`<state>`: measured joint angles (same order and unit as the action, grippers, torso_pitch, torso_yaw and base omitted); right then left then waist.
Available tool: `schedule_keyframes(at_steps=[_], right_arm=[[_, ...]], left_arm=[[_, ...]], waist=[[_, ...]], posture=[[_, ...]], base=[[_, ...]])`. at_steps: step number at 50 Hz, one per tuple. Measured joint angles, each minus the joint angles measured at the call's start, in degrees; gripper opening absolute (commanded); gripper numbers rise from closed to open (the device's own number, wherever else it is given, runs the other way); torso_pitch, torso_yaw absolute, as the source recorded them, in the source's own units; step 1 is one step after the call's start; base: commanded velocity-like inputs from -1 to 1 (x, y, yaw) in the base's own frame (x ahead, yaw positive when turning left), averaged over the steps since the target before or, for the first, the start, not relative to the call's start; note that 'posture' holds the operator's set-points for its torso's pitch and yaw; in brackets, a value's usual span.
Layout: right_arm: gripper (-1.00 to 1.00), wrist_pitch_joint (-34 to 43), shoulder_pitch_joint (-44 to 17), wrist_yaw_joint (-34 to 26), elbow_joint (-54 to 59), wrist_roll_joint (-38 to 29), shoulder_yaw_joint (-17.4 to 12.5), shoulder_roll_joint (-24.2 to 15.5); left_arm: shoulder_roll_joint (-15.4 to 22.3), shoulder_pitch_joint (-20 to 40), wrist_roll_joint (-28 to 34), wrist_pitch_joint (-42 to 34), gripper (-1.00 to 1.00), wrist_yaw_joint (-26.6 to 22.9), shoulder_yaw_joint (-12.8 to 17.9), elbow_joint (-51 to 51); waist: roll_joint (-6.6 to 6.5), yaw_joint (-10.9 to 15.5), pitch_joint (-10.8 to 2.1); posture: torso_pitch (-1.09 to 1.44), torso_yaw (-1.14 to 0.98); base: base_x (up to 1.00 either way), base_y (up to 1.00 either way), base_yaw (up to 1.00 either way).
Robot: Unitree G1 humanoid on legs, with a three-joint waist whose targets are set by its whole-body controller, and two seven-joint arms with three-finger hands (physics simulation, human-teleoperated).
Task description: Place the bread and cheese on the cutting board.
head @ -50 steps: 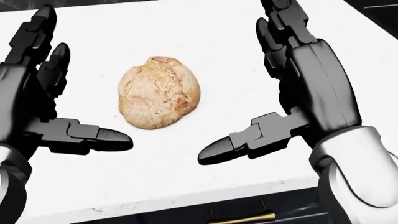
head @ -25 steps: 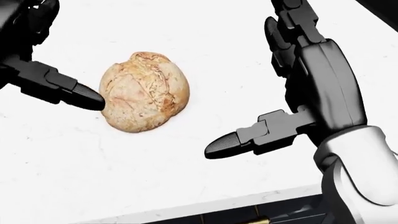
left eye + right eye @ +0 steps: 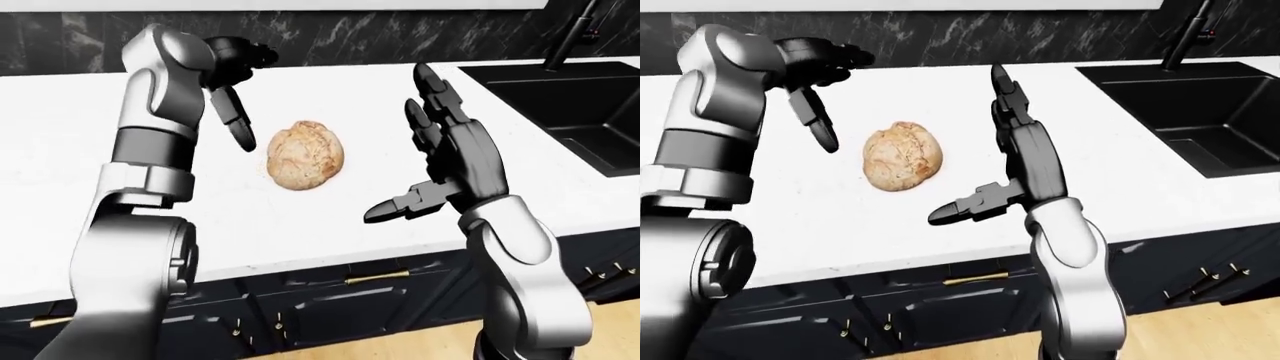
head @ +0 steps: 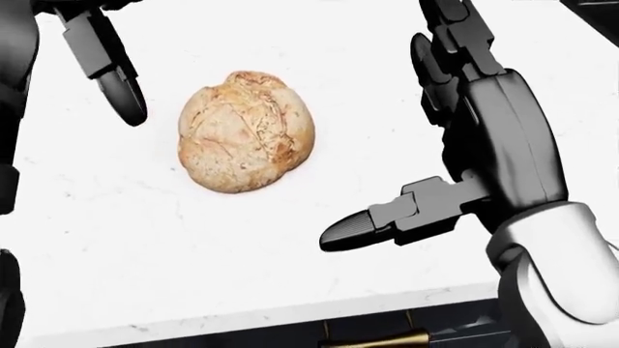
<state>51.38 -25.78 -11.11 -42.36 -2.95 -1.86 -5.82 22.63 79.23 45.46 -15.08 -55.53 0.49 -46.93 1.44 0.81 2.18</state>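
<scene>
White counter (image 4: 290, 275); bread (image 4: 247, 130) between spread left hand (image 3: 232, 82), right hand (image 4: 464, 145)

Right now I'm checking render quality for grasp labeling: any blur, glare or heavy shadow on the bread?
Head view: bread sharp, crust cracks clear, only a soft shadow at its lower edge; no glare on the counter. Left-eye view: bread smaller but crisp, evenly lit; the left hand and right hand are sharp, with no motion blur.

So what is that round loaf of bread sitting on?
The bread lies directly on the bare white counter; no cutting board shows beneath or near it. The patch of counter under the loaf is covered. Both open hands, left and right, stand apart from it.
</scene>
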Motion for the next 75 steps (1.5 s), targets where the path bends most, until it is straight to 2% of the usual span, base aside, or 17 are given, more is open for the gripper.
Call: schedule_keyframes(at_steps=[5, 13, 17, 23, 34, 49, 59, 75], right_arm=[[1.00, -0.83, 0.41, 0.08, 0.59, 0.16, -0.47, 0.02], [1.00, -0.71, 0.53, 0.38, -0.20, 0.48, -0.70, -0.15], [1.00, -0.57, 0.59, 0.45, -0.19, 0.69, -0.61, -0.15], [1.00, -0.80, 0.61, 0.38, -0.26, 1.11, -1.20, -0.48], [1.00, -0.08, -0.02, 0.63, -0.54, 1.81, -1.56, -0.93], [1.00, -0.03, -0.24, 1.05, -0.31, 1.99, -0.99, -0.91], [1.00, -0.84, 0.83, 0.90, -0.22, 2.00, -1.16, -0.67], [1.00, -1.34, 1.39, 1.14, -0.25, 2.43, -1.69, -0.90]], left_arm=[[-1.59, 5.46, 2.77, 3.67, 1.00, 2.30, -0.64, -8.25], [-2.91, 10.62, 6.81, 7.86, 1.00, 5.03, -1.93, -19.30], [-4.36, 11.92, 8.19, 8.13, 1.00, 7.60, -1.80, -21.78], [-6.81, 10.01, 8.79, 8.04, 1.00, 6.29, -2.62, -19.41], [-7.57, 7.65, 11.33, 7.82, 1.00, 0.07, -2.94, -14.30], [-8.51, 3.15, 12.52, 7.60, 1.00, -1.66, -2.69, -11.48], [-10.53, 4.49, 12.46, 7.08, 1.00, -1.89, -2.92, -10.62], [-13.85, 2.40, 12.73, 6.49, 1.00, -2.33, -4.01, -8.39]], waist=[[-0.19, -0.06, -0.21], [0.10, -0.20, 0.07], [0.25, -0.14, -0.07], [0.35, -0.23, -0.12], [0.47, -0.21, -0.06], [0.53, -0.12, -0.14], [0.57, -0.07, -0.23], [0.71, -0.08, -0.09]], posture=[[0.00, 0.00], [0.00, 0.00], [0.00, 0.00], [0.00, 0.00], [0.00, 0.00], [0.00, 0.00], [0.00, 0.00], [0.00, 0.00]], base=[[0.00, 0.00, 0.00], [0.00, 0.00, 0.00], [0.00, 0.00, 0.00], [0.00, 0.00, 0.00], [0.00, 0.00, 0.00], [0.00, 0.00, 0.00], [0.00, 0.00, 0.00], [0.00, 0.00, 0.00]])
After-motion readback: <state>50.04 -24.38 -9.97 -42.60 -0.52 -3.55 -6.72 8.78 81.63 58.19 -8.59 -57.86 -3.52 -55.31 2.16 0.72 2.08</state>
